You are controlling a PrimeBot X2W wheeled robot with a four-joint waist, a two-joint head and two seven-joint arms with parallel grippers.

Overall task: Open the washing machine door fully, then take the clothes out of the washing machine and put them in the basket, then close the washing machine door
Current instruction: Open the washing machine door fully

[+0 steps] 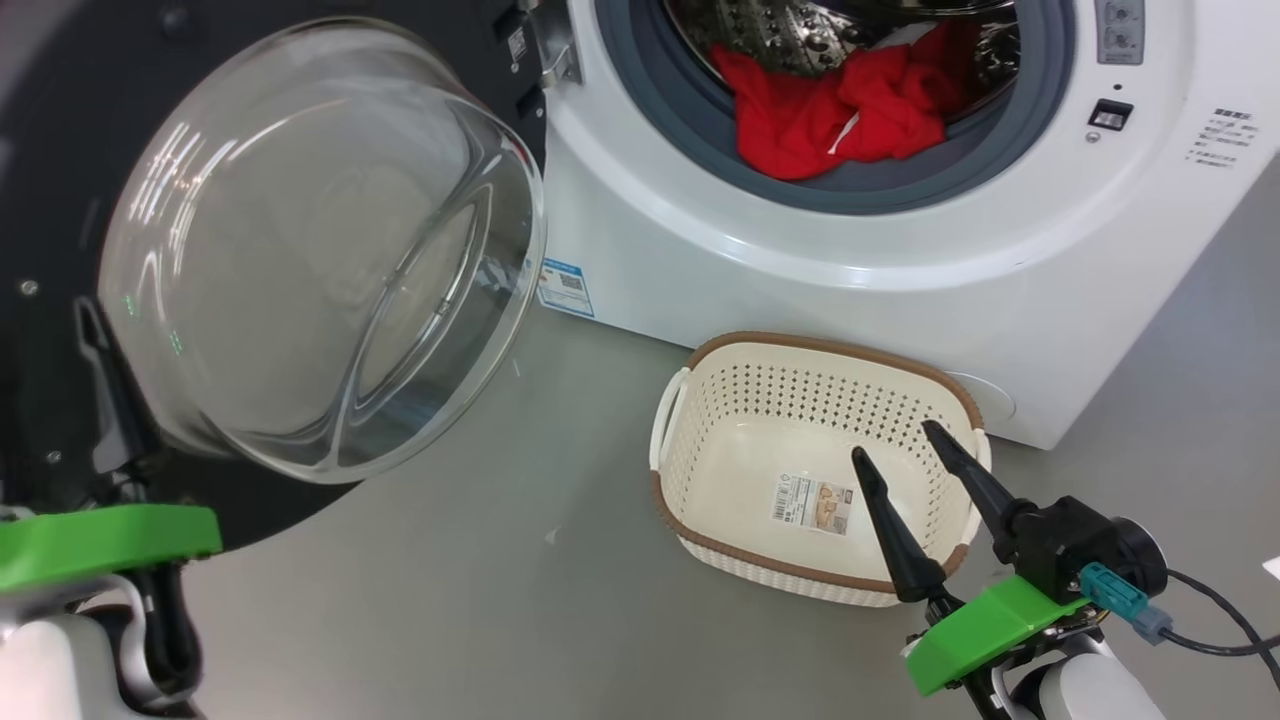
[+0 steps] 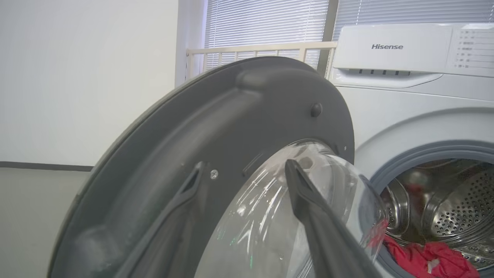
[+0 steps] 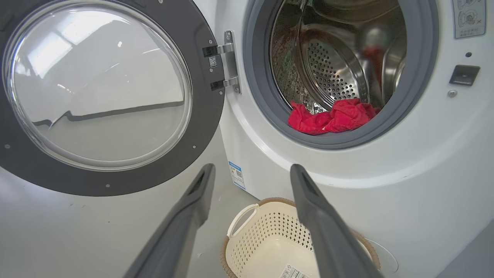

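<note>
Left gripper spread, glossy black round glass-windowed door just beside its fingers; a snag on retreat could swing it shut. Right gripper spread.

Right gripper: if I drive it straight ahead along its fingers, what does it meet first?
Most likely the front panel of the big white washing machine, below its grey rubber ring. The open right gripper points over the cream perforated basket, seemingly clearing its rim; depth is uncertain.
</note>
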